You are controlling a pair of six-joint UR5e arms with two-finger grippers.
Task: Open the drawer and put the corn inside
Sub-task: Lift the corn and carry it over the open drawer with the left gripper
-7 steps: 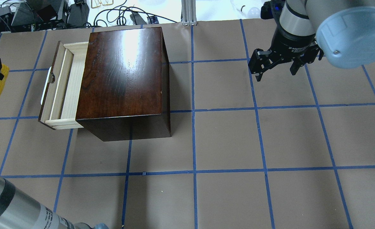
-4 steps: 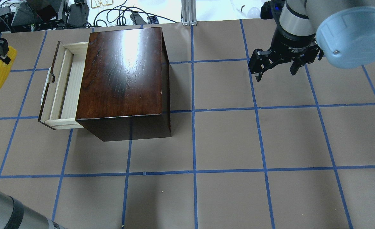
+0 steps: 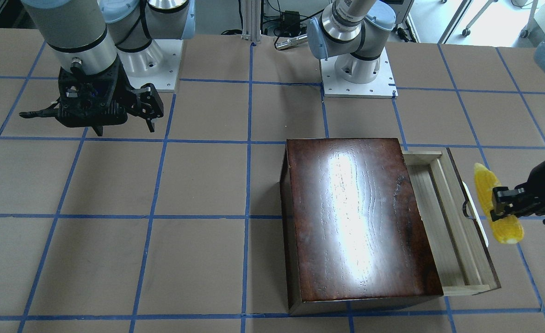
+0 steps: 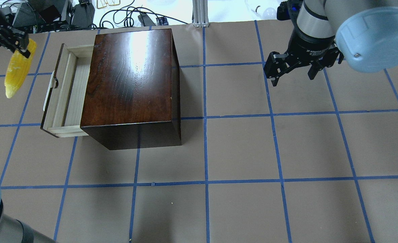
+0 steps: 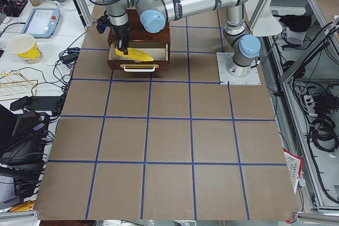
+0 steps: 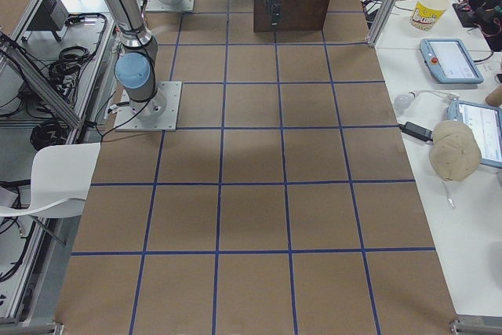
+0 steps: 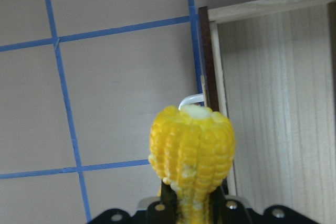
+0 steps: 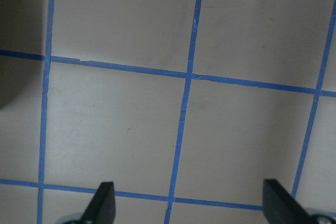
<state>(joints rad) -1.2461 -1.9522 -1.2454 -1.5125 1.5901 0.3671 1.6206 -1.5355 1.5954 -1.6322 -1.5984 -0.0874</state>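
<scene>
The drawer [image 4: 69, 91] is pulled out of the dark-brown box [image 4: 131, 84] toward the left of the overhead view; its white handle [image 4: 49, 91] faces outward. It also shows in the front-facing view [image 3: 453, 222] and the left wrist view [image 7: 278, 108]. My left gripper [image 4: 18, 45] is shut on the yellow corn [image 4: 16, 72] and holds it in the air, left of the drawer front. The corn also shows in the front-facing view [image 3: 487, 189] and the left wrist view [image 7: 191, 145]. My right gripper [image 4: 292, 72] is open and empty, above the table far right of the box.
Cables and equipment [image 4: 50, 13] lie beyond the table's far edge behind the box. The brown table with its blue tape grid [image 4: 239, 148] stretches to the right of and in front of the box.
My left gripper has carried the corn toward the table's far side and to the right, closer to the drawer. The right arm has not moved.
</scene>
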